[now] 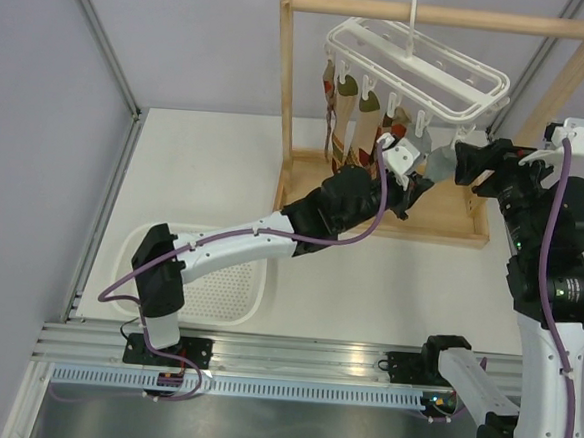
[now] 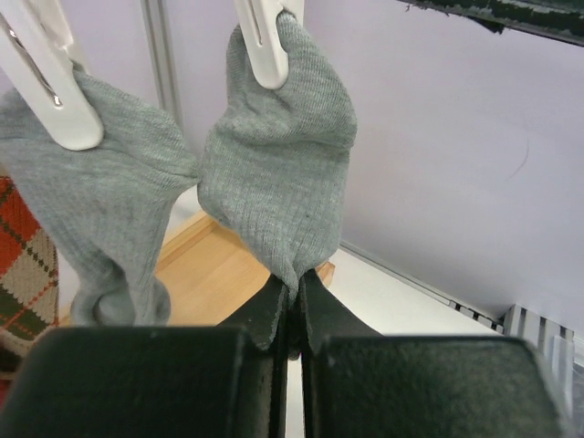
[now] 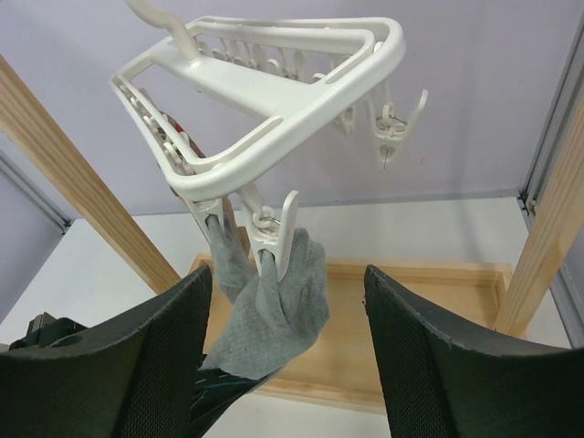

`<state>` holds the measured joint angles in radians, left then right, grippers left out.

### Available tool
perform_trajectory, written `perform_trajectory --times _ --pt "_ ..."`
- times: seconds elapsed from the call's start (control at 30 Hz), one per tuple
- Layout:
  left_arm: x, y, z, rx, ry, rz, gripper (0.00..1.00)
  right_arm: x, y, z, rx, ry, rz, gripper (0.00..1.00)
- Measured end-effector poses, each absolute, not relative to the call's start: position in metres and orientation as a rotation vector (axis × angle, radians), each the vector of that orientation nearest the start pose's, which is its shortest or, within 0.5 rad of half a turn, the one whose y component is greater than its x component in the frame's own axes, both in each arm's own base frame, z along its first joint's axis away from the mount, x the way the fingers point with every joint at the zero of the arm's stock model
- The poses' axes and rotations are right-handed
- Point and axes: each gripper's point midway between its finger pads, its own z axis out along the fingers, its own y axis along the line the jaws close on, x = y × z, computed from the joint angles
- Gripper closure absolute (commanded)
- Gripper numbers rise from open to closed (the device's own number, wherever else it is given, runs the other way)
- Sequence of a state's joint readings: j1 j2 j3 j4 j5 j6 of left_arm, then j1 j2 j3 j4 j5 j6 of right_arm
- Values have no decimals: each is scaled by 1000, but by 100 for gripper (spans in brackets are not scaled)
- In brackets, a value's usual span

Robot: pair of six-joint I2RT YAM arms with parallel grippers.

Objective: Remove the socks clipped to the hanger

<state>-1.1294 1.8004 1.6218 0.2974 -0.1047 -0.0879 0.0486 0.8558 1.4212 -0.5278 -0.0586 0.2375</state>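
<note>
View from the room, early in the job: the white hanger (image 1: 423, 63) is hanging by its hook from the wooden rack (image 1: 437, 14), and every sock in view is dangling from a clip. The patterned socks (image 1: 355, 113) are filling the left part of the row, and two grey socks are hanging toward the right end. The left gripper (image 2: 292, 306) is reaching up from below and pinching the lower tip of the nearer grey sock (image 2: 283, 164), jaws closed tight on the fabric, while its clip (image 2: 265, 41) is still biting the cuff. The other grey sock (image 2: 100, 210) is hanging just beside it, untouched. The right gripper (image 3: 285, 283) is facing the same pair from the other side, jaws spread wide and holding nothing. A few clips at the hanger's far right end (image 3: 392, 137) are hanging bare (whether they ever held socks cannot be told). No freed sock is showing in the white basket (image 1: 217, 294) or anywhere else. By this reading the first pull is only being prepared, and nearly the whole row is remaining.
</note>
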Motion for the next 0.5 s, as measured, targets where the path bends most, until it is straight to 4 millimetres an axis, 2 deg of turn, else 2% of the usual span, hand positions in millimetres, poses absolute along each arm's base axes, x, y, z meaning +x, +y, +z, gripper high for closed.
perform_trajectory --times 0.17,0.5 --pt "263 -521 375 673 1371 -876 98 274 34 469 98 1520 275 28" --pt "257 -531 356 713 1397 -794 98 296 34 461 103 1550 271 28"
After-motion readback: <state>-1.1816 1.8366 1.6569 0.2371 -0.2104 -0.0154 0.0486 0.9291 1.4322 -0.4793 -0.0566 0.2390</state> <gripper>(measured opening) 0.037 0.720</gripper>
